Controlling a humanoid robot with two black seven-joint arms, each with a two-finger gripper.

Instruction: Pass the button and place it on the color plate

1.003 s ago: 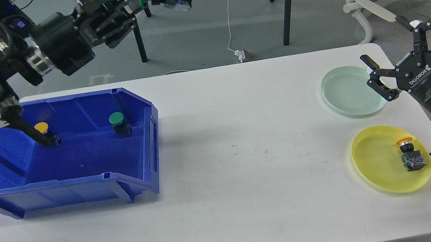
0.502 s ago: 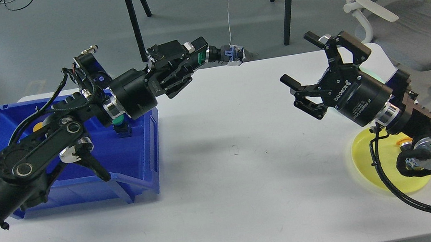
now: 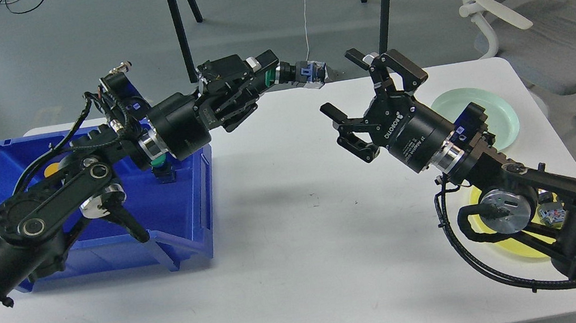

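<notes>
My left gripper (image 3: 265, 73) is shut on a green-capped button (image 3: 304, 74), held out sideways above the table's back edge with its blue body pointing right. My right gripper (image 3: 343, 83) is open and empty, its fingers spread toward that button, a short way to its right and below it. A pale green plate (image 3: 504, 114) lies at the back right, partly behind my right arm. A yellow plate (image 3: 526, 253) at the front right is mostly hidden by that arm; a button (image 3: 552, 214) lies on it.
A blue bin (image 3: 183, 221) stands on the left of the white table (image 3: 303, 272). It holds a second green button (image 3: 163, 172) and a yellow button (image 3: 51, 169), both partly hidden by my left arm. A chair (image 3: 536, 2) stands behind, at the right.
My left arm swung down and right with the button, then held still. My right gripper moved left across the table toward the held button and stayed open.
</notes>
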